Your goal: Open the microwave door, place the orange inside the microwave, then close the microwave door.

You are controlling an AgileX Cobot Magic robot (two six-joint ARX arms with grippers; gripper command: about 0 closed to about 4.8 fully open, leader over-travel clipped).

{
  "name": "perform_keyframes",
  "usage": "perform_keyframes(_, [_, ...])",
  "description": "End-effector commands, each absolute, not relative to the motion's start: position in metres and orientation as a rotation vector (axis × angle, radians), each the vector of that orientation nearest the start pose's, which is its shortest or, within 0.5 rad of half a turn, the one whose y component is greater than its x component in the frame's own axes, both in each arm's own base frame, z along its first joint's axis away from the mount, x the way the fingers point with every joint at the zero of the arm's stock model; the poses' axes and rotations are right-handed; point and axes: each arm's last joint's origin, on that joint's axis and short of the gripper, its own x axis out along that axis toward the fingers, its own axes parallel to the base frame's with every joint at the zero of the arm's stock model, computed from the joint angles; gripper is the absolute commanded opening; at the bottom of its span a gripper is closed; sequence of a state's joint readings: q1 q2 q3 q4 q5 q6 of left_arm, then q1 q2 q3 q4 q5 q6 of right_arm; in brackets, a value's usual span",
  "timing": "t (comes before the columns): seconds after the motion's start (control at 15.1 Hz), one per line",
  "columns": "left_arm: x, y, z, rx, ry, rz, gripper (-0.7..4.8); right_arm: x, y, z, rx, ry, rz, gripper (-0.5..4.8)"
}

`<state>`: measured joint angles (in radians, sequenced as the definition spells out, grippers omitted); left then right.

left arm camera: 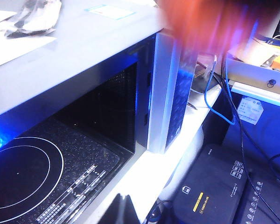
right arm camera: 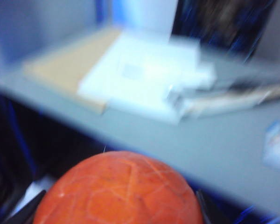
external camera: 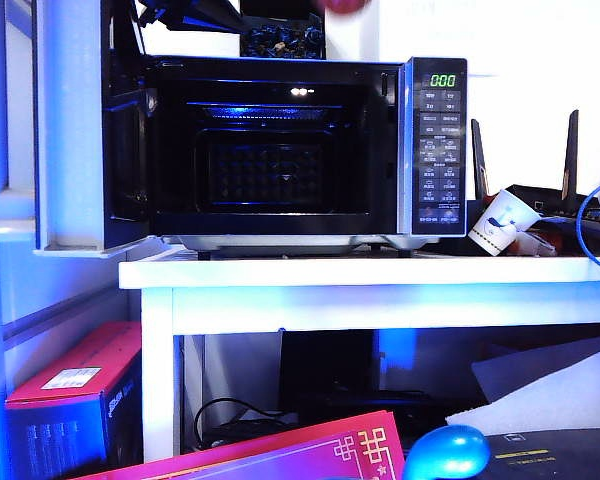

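The microwave (external camera: 280,150) sits on a white table (external camera: 380,272) with its cavity exposed, the microwave door (external camera: 75,130) swung wide to the left of the exterior view and the green display lit on the keypad panel (external camera: 439,145). The orange (right arm camera: 116,191) is aloft above the appliance, wedged between the dark fingers (right arm camera: 25,212) of the right gripper (right arm camera: 116,217), which grasps the fruit with its jaws spread wide around it; in the exterior view only a red sliver of the fruit (external camera: 345,5) shows at the upper edge, over the microwave's top. The left wrist view catches the same fruit as an orange blur (left arm camera: 205,23) above the keypad end of the microwave, while the cavity floor with its ringed glass plate (left arm camera: 23,177) lies open below. A dark piece of the left gripper (left arm camera: 119,212) shows at the frame's edge near the open cavity; whether it is released or clenched cannot be told. A tipped paper cup (external camera: 502,222) rests on the table just beside the keypad panel, and a shiny blue rounded object (external camera: 446,452) lies in the foreground below.
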<state>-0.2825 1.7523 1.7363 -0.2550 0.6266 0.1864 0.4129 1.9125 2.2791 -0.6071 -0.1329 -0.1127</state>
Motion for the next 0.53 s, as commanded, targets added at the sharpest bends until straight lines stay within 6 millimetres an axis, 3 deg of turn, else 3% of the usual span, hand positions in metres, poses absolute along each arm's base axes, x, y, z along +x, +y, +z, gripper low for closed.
perform_keyframes(0.07, [0.381,-0.129,0.391,0.119,0.218,-0.935,-0.05,0.388,0.177,0.434,-0.148,0.271,0.568,2.38])
perform_keyframes(0.26, [0.381,-0.129,0.391,0.119,0.218,-0.935,-0.05,0.403,0.186,0.391,-0.145,0.257,0.571,2.38])
perform_keyframes(0.53, [0.381,-0.129,0.391,0.119,0.218,-0.934,-0.05,0.424,0.195,0.339,-0.123,0.116,0.562,2.38])
